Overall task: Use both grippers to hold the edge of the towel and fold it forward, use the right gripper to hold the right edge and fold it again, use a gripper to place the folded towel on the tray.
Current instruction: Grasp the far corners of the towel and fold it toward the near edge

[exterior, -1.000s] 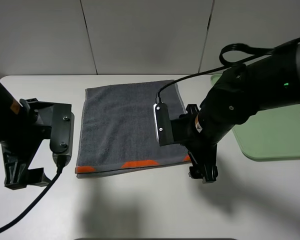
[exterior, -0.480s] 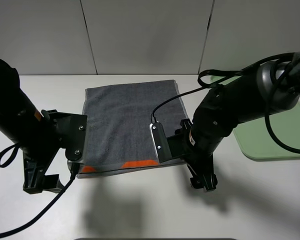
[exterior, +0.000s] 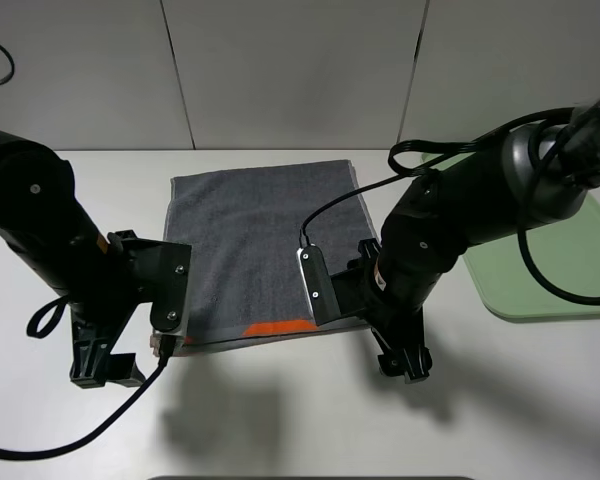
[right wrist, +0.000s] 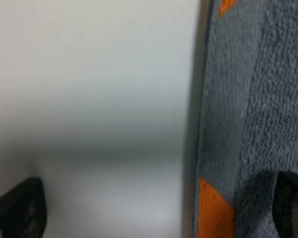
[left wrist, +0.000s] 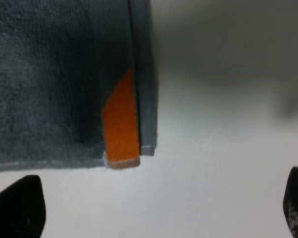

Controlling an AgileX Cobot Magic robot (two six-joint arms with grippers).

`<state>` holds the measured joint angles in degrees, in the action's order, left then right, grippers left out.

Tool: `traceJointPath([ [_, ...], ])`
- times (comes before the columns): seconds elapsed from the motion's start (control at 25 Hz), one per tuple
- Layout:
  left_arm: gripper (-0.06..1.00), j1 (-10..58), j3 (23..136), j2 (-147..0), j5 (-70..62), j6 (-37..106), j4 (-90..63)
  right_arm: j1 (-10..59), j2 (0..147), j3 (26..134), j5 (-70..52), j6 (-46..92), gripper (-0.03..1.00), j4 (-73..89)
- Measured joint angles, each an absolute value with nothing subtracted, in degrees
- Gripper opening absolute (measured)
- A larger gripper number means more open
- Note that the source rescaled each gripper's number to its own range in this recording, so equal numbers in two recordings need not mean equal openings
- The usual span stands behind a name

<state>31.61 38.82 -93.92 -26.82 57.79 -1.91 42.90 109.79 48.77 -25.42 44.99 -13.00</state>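
The rectangular terry towel (exterior: 260, 230) is dark grey, with orange patches (exterior: 280, 327) along its near edge. The flat plastic tray (exterior: 580, 250) at the right is pale green. The tabletop (exterior: 500, 400) is white; left arm (exterior: 40, 230) and right arm (exterior: 460, 220) are black.

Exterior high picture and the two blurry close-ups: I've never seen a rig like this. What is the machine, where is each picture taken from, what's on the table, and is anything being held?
The machine is a robot with two dark arms, each ending in a gripper, which is a two-fingered clamp. The wide picture comes from a camera mounted high, looking down on the white table. The two close-ups come from cameras on the arms' wrists, looking out past the fingers.

On the table lie a flat grey towel, with orange patches along its near edge, and a pale green tray off to the right.

The left gripper is open just off the towel's near left corner. The right gripper is open astride the towel's near edge, one finger over cloth and one over table. Nothing is held yet.
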Motion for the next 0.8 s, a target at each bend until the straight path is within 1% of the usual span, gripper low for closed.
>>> traceJointPath([
  [0.24, 0.94, 31.61, 38.86, -98.49, -24.93, 61.94, -2.93, 42.90, 109.86, 48.82, -25.53, 44.99, 1.00, -12.77],
  [0.52, 0.94, 31.61, 38.93, -102.37, -20.89, 62.91, -3.12, 42.90, 109.97, 48.88, -25.48, 45.03, 1.00, -12.51],
  [0.8, 0.94, 31.61, 39.32, -104.97, -20.11, 64.85, -3.12, 42.90, 110.52, 48.99, -25.57, 45.16, 1.00, -12.21],
])
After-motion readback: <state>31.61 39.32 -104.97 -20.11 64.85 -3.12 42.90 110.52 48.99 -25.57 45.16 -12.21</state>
